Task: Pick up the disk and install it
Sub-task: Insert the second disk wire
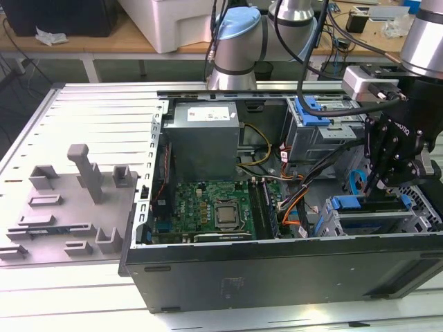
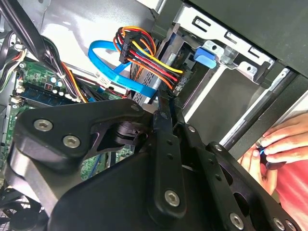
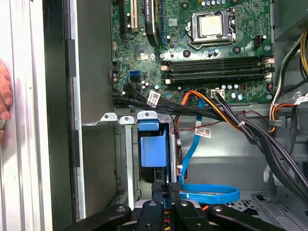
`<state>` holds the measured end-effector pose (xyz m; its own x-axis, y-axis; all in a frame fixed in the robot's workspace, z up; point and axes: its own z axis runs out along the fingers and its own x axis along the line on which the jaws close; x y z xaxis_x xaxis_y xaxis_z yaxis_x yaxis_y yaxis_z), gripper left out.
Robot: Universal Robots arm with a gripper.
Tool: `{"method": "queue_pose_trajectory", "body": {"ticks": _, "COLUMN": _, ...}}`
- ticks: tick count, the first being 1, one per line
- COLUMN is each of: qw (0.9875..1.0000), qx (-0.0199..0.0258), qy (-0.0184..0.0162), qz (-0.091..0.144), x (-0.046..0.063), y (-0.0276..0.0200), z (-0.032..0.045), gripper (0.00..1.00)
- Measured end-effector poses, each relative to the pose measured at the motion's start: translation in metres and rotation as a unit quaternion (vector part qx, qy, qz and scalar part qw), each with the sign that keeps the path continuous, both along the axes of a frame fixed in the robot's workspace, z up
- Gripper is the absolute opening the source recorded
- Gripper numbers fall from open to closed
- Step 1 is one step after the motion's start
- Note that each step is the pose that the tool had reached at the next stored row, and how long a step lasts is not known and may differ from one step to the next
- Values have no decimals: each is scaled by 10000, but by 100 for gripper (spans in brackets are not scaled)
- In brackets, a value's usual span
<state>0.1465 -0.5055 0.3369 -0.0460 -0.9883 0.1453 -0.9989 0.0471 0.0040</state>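
Fingers of the gripper (image 1: 374, 188) look nearly closed, most likely with something thin held between them. They point down into the silver drive cage (image 1: 360, 225) at the exterior view's right end of the open computer case (image 1: 277, 277), which sits on the table (image 1: 83, 290).

I think the disk (image 1: 379, 220) is the blue and silver strip lying flat inside that cage, just under the fingertips. Most of it is hidden by the cage walls, so I cannot be sure it is all the way in. I also cannot tell if the fingertips touch it.

In the first wrist view, the blue plastic tab (image 3: 149, 143) on top of the cage is just beside the fingertips (image 3: 161, 192). A flat blue cable (image 3: 207, 193) loops close by. In the second wrist view, a bunch of red, yellow and orange wires (image 2: 144, 50) hangs near the fingertips (image 2: 162, 103).

The disk is likely hard, flat and a bit heavy. It would not bend, but a bump could hurt it. The smooth metal may slip, so the blue frame on its long sides is the best place to hold it.

A person's hand (image 2: 274, 149) rests outside the case wall.
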Motion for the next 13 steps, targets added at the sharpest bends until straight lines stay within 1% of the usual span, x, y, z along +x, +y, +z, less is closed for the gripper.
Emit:
{"method": "queue_pose_trajectory", "body": {"ticks": 2, "qw": 10000, "qx": 2, "qy": 0, "qz": 0, "x": 0, "y": 0, "z": -2, "gripper": 17}}
{"method": "queue_pose_trajectory", "body": {"ticks": 3, "qw": 10000, "qx": 1, "qy": 0, "qz": 0, "x": 0, "y": 0, "z": -1, "gripper": 24}}
{"method": "queue_pose_trajectory", "body": {"ticks": 7, "qw": 10000, "qx": 1, "qy": 0, "qz": 0, "x": 0, "y": 0, "z": 1, "gripper": 24}}
{"method": "queue_pose_trajectory", "body": {"ticks": 9, "qw": 10000, "qx": -5, "qy": 0, "qz": 0, "x": 0, "y": 0, "z": 33, "gripper": 24}}
{"method": "queue_pose_trajectory", "body": {"ticks": 12, "qw": 10000, "qx": -58, "qy": 0, "qz": 0, "x": 0, "y": 2, "z": 137, "gripper": 24}}
{"method": "queue_pose_trajectory", "body": {"ticks": 13, "qw": 10000, "qx": -72, "qy": 0, "qz": 0, "x": -1, "y": 2, "z": 157, "gripper": 24}}
